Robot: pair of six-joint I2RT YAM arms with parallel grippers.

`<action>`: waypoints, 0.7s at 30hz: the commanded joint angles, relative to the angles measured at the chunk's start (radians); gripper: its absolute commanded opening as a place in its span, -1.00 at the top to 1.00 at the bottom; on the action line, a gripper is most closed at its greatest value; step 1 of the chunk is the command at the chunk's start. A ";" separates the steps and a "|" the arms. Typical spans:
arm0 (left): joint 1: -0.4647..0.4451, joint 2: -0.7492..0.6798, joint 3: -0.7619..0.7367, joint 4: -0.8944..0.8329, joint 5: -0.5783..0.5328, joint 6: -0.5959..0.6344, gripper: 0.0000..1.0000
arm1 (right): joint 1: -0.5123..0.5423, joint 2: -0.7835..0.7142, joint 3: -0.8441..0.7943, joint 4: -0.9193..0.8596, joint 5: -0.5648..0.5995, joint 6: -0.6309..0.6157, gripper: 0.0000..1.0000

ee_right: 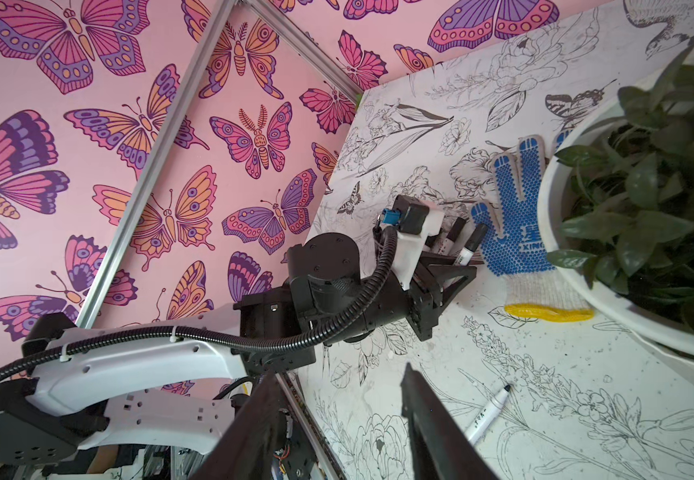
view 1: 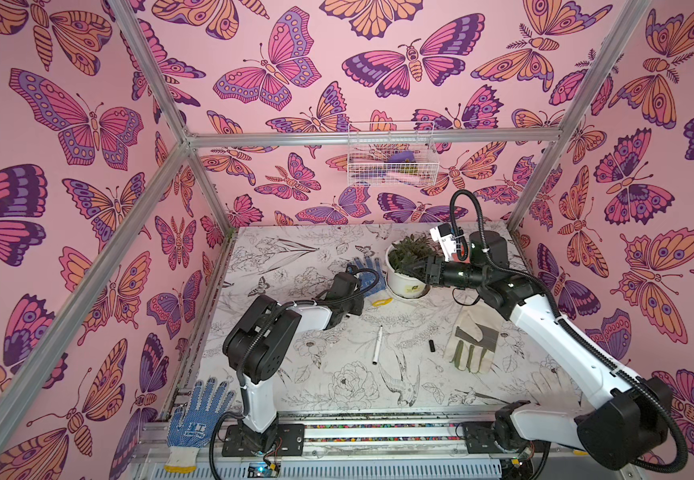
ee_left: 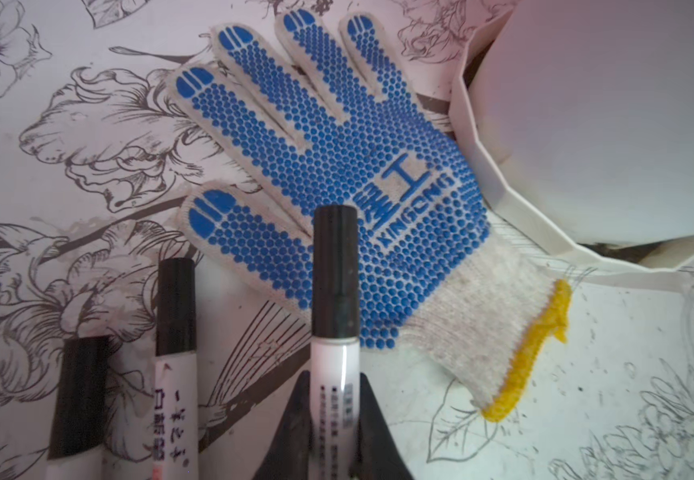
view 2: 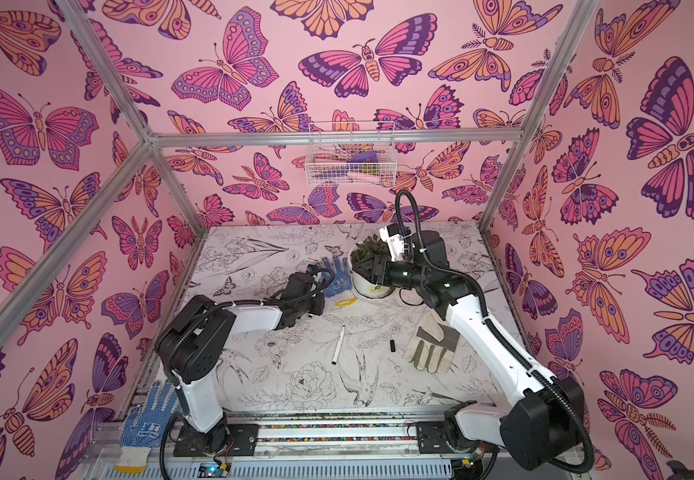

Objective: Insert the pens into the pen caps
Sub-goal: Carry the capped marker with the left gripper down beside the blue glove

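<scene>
At the near rail, in both top views, a blue-dotted knit glove [view 1: 195, 411] lying across the frame. Beyond it, open tabletop with one uncapped white marker pen [view 1: 378, 345] lying flat. Well apart to its right, a loose black pen cap [view 1: 432, 345] just beside a tan leather work glove [view 1: 475, 343]. Hidden under the arm in both top views but plain in the left wrist view: left gripper [ee_left: 332, 399] clenched on a capped white pen [ee_left: 334, 361], two more capped pens [ee_left: 174, 365] lying alongside. A second blue-dotted glove [ee_left: 337, 166] just beside the white plant pot [ee_left: 586, 124]. Farther back, right gripper [ee_right: 339, 371] spread and empty at the pot's rim.
</scene>
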 commanded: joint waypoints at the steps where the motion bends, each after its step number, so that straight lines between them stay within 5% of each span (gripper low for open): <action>1: 0.004 0.028 0.042 -0.105 -0.041 0.022 0.76 | -0.005 -0.028 0.024 -0.033 0.020 -0.040 0.01; 3: 0.003 0.018 0.048 -0.121 -0.032 0.026 0.63 | -0.005 -0.034 0.022 -0.041 0.020 -0.048 0.03; 5: 0.003 -0.005 0.053 -0.136 -0.012 0.031 0.03 | -0.005 -0.037 0.021 -0.051 0.046 -0.058 0.04; 7: 0.002 -0.037 0.055 -0.143 0.017 0.034 -0.09 | -0.005 -0.042 0.019 -0.055 0.048 -0.066 0.06; 16: -0.015 -0.187 0.023 -0.207 0.093 0.004 -0.24 | -0.007 -0.053 0.013 -0.051 0.066 -0.080 0.10; 21: -0.013 -0.128 0.064 -0.215 0.061 0.046 -0.19 | -0.007 -0.038 0.012 -0.030 0.050 -0.060 0.11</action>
